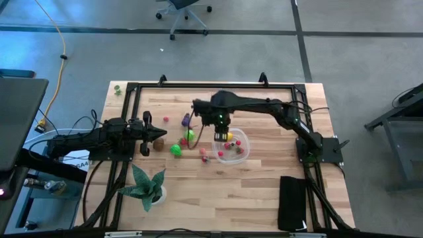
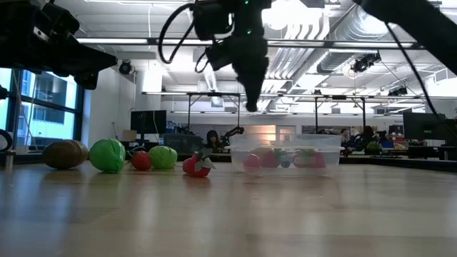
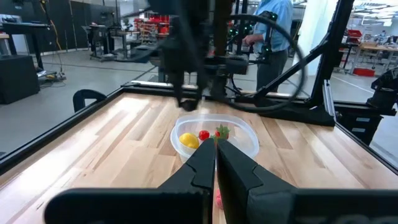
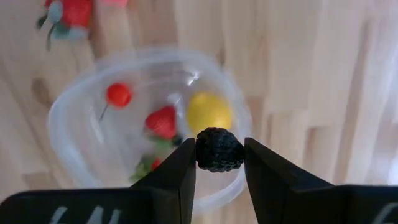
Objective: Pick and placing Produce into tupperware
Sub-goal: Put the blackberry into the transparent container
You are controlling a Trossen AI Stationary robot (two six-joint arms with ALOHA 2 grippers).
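The clear tupperware (image 1: 245, 141) stands at mid-table with a yellow lemon (image 4: 209, 112), a strawberry (image 4: 161, 121) and a cherry (image 4: 118, 94) inside. My right gripper (image 4: 219, 157) hangs above it (image 2: 251, 104), shut on a small black berry (image 4: 219, 149). More produce lies on the wood left of the tupperware: green pieces (image 1: 176, 149), a purple one (image 1: 186, 120), a brown one (image 2: 64, 153) and a strawberry (image 2: 196, 165). My left gripper (image 3: 216, 150) waits shut at the table's left, pointing level toward the tupperware (image 3: 245, 140). My right gripper pinches the black berry by its two opposite sides (image 4: 200, 152) between the two fingertips. The fingers point down from above. The berry is lifted clear, over the tupperware's open top.
A spiky green potted plant (image 1: 147, 188) stands near the front left, and a black pad (image 1: 293, 201) lies at the front right. A black frame (image 1: 198, 84) runs along the table's edges. Bare wood lies in front of the tupperware.
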